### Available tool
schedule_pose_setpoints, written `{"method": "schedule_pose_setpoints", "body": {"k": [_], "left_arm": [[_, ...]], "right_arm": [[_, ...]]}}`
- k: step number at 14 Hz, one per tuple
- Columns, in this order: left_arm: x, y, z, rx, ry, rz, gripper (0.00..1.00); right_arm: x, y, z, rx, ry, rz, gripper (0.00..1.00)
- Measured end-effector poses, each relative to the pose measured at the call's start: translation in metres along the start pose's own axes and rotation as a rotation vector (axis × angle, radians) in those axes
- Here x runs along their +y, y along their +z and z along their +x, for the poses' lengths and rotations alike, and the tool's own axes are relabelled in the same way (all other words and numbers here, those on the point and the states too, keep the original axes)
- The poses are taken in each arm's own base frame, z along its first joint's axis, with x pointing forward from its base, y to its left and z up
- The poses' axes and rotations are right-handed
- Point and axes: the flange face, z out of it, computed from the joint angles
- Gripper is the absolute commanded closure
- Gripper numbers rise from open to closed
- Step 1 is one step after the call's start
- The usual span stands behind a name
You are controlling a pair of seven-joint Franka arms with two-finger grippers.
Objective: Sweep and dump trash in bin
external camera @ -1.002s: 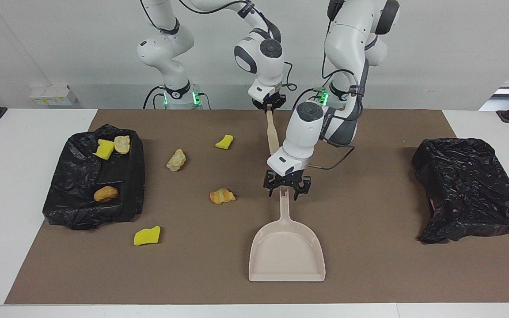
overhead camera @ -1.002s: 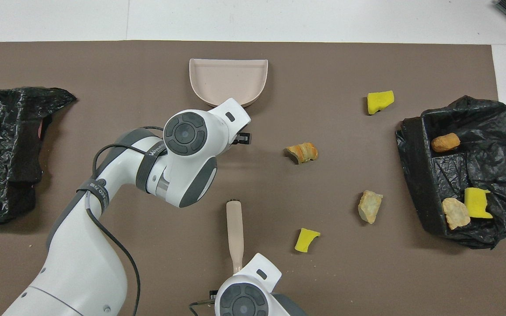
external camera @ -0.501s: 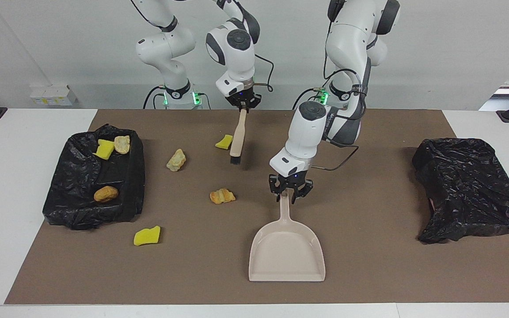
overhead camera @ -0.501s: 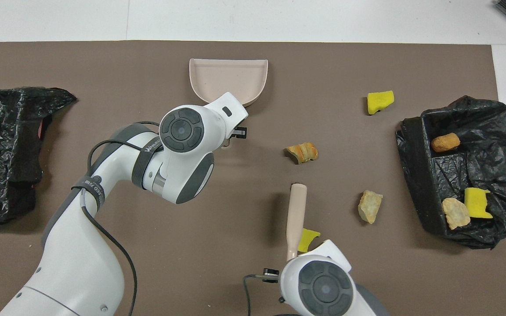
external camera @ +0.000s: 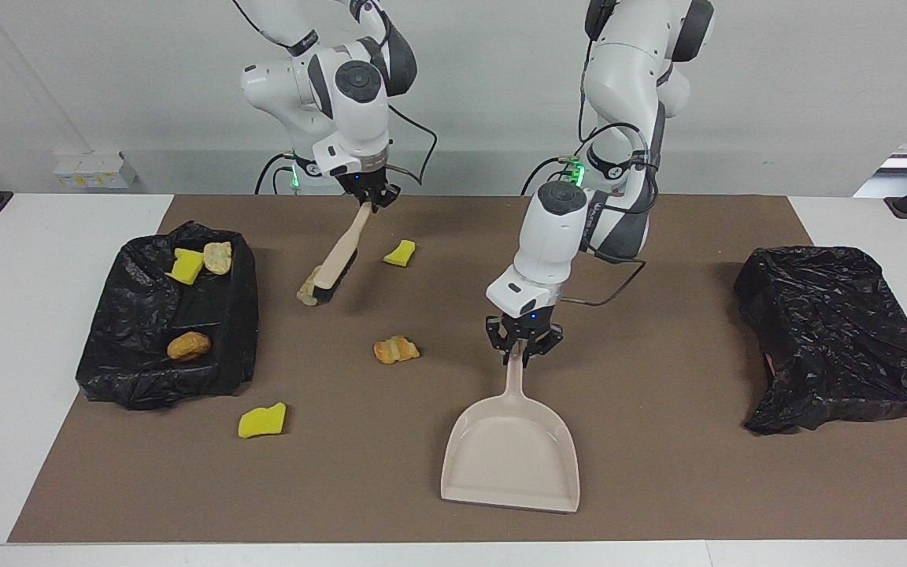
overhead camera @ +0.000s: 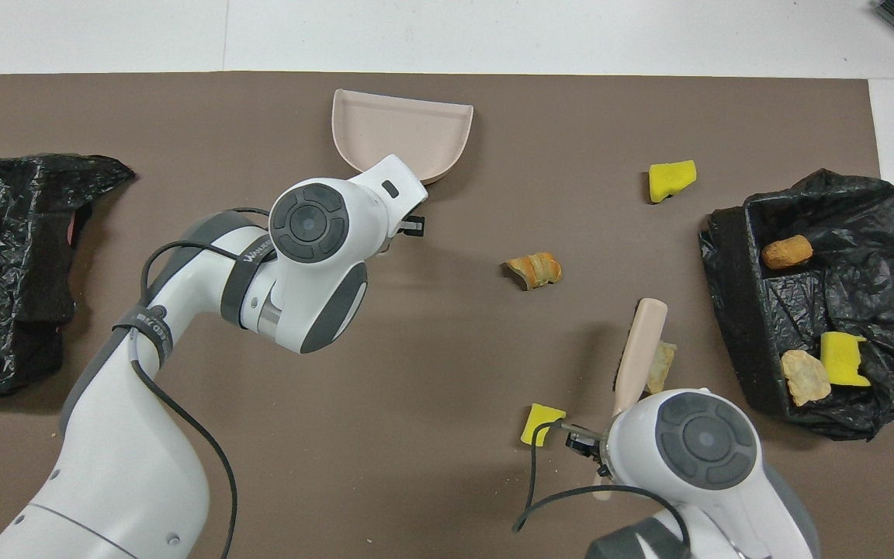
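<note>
I count seven bits of trash. Three lie inside the black-lined bin (external camera: 146, 331) at the right arm's end of the table: a yellow sponge scrap (external camera: 186, 265), a pale bread lump (external camera: 218, 257) and an orange bread lump (external camera: 188, 346). Four lie loose on the brown mat (external camera: 658, 472): a yellow scrap (external camera: 261, 420) farthest from the robots, an orange croissant-like lump (external camera: 396, 350) mid-mat, a small yellow scrap (external camera: 400, 253) nearer the robots, and a tan lump (external camera: 310, 291) half hidden by the brush head.

There is one brush (external camera: 339, 256); my right gripper (external camera: 368, 197) is clamped on its handle, the bristles in the air above that tan lump. There is one beige dustpan (external camera: 510, 453); my left gripper (external camera: 523, 350) is closed on its handle tip, and the pan's mouth edge looks tilted.

A second black bag (external camera: 839, 335) sits at the left arm's end; I cannot make out what it covers. From overhead, both grippers are mostly hidden under their own wrists.
</note>
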Motion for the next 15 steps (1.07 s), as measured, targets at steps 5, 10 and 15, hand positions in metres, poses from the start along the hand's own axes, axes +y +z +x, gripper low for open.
{"method": "schedule_pose_setpoints", "body": {"k": [5,10,15], "left_arm": [[-0.071,-0.053,0.006,-0.162,0.263,0.051,1.00],[-0.128,-0.077,0.002,-0.278,0.433,0.041,1.00],[-0.175,-0.082,0.004,-0.301,0.558,-0.010,1.00]], "right_arm": [[0.058,0.015,0.045,-0.113,0.091,-0.044,1.00],[0.081,0.041,0.055,-0.206,0.089,-0.012,1.00],[0.020,0.060,0.052,-0.161,0.006,0.074,1.00]]}}
